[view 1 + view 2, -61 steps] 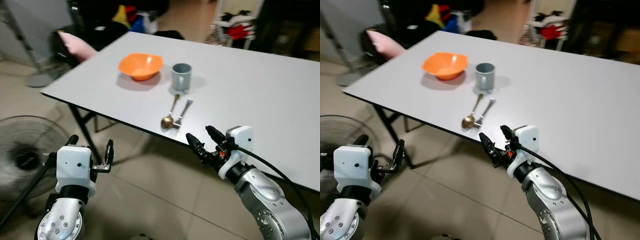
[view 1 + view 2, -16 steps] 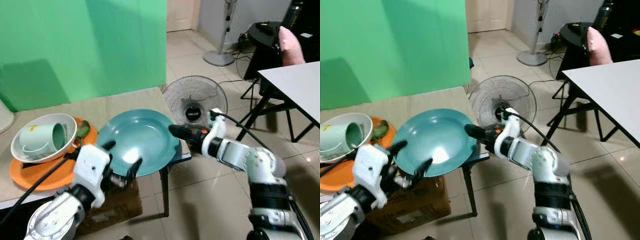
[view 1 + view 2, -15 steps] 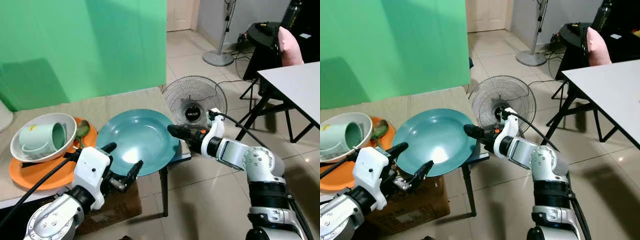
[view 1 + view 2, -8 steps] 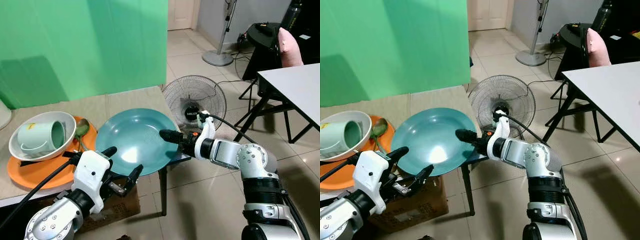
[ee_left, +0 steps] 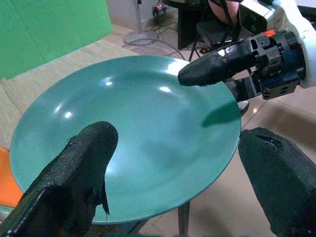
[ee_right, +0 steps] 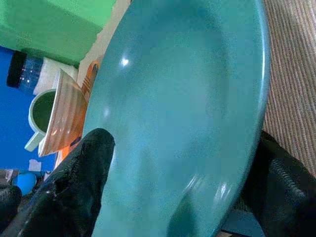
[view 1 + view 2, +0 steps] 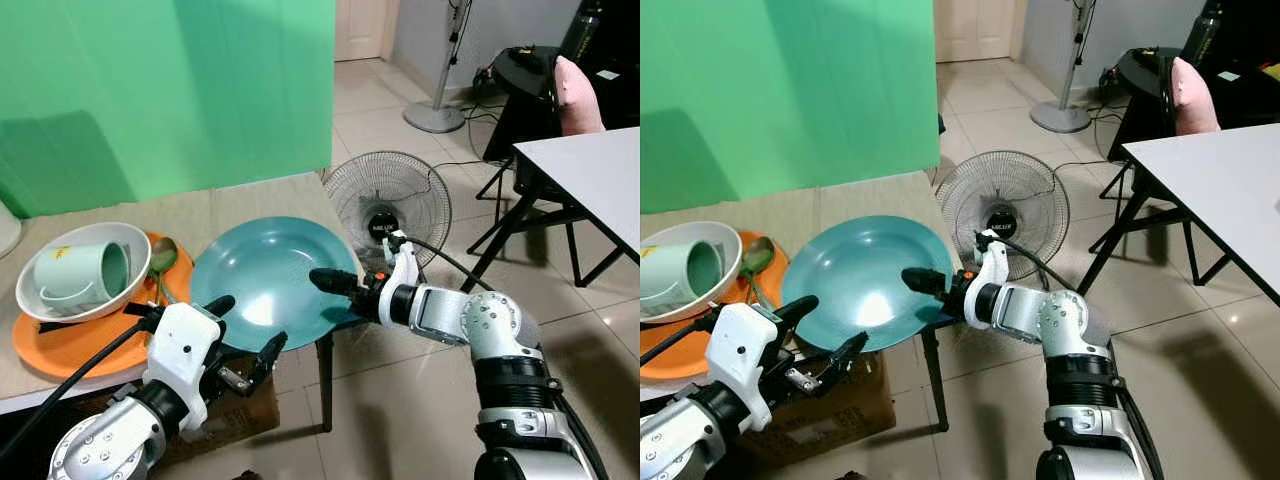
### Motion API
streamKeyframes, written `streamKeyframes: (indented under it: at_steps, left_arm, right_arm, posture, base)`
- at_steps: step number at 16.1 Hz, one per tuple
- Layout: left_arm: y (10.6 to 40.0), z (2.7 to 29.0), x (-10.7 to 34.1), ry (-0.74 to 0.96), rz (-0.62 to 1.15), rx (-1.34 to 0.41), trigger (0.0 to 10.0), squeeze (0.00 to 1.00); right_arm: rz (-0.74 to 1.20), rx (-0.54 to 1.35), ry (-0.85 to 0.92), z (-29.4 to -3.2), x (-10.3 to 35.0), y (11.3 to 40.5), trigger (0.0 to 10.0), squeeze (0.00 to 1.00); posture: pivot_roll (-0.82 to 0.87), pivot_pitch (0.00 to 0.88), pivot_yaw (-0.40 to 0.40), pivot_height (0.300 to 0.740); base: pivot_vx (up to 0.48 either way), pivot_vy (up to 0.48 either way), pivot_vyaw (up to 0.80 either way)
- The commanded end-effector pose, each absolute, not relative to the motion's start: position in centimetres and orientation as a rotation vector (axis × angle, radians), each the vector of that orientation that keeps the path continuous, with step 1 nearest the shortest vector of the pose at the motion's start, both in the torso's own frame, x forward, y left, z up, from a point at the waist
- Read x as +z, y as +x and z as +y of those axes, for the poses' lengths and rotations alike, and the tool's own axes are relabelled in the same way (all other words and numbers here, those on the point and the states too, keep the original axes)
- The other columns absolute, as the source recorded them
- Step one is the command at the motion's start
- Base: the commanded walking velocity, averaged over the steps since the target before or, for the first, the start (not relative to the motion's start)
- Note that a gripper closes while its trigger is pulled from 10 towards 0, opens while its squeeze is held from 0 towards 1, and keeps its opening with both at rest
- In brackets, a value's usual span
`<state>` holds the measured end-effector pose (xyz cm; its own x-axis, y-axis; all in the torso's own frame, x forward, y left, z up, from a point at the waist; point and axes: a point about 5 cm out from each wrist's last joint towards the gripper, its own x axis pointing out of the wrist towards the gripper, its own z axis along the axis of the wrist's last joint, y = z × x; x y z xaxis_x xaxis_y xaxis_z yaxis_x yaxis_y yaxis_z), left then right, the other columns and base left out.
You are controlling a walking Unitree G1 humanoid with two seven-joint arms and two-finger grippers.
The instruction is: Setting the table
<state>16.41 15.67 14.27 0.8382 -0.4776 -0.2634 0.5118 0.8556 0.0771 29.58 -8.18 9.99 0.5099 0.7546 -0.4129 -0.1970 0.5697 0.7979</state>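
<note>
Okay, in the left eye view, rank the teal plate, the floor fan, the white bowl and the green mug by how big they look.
Largest to smallest as they look:
1. Teal plate
2. White bowl and floor fan, too close to rank, and the fan stands farther back
3. Green mug, lying in the bowl

Colours noted at the low table.
Teal plate point(image 7: 262, 280), glossy with white glare; pale green mug point(image 7: 75, 272) in a white bowl point(image 7: 60, 310) on an orange plate point(image 7: 70, 345); green backdrop point(image 7: 170, 90); beige woven table mat point(image 7: 250, 200); white table point(image 7: 600, 170); black gripper fingers point(image 5: 81, 173).
</note>
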Motion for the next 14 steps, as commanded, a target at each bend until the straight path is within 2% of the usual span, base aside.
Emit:
streamKeyframes:
  at_steps: [1,4,6,9,10,14]
  left_arm:
    - [16.23,15.64,14.46,0.155,0.240,-0.530,10.0,0.00]
    - [16.16,15.61,14.45,0.155,0.242,-0.527,10.0,0.00]
    - [16.10,15.58,14.45,0.155,0.245,-0.525,10.0,0.00]
    - [16.08,15.57,14.42,0.155,0.247,-0.524,10.0,0.00]
    - [16.08,15.58,14.39,0.155,0.249,-0.523,10.0,0.00]
    - [16.16,15.56,14.36,0.152,0.248,-0.523,10.0,0.00]
  right_arm:
    - [0.850,0.651,0.752,-7.81,10.29,29.87,3.8,0.00]
    - [0.864,0.656,0.750,-7.24,10.17,29.87,2.7,0.00]
    - [0.880,0.652,0.741,-6.98,9.98,29.91,1.3,0.00]
    - [0.888,0.646,0.740,-6.87,9.90,29.99,0.6,0.00]
    - [0.896,0.640,0.738,-6.87,9.81,30.01,0.0,0.00]
    - [0.911,0.627,0.733,-6.96,9.53,29.96,0.0,0.00]
  posture:
    - [0.01,0.000,0.013,0.740]
    - [0.01,0.000,0.007,0.740]
    - [0.01,0.000,0.005,0.740]
    - [0.01,0.000,0.002,0.740]
    - [0.01,0.000,0.001,0.740]
    - [0.01,0.000,0.001,0.740]
  base:
    - [0.000,0.000,0.00]
    - [0.000,0.000,0.00]
    - [0.000,0.000,0.00]
    - [0.000,0.000,0.00]
    - [0.000,0.000,0.00]
    - [0.000,0.000,0.00]
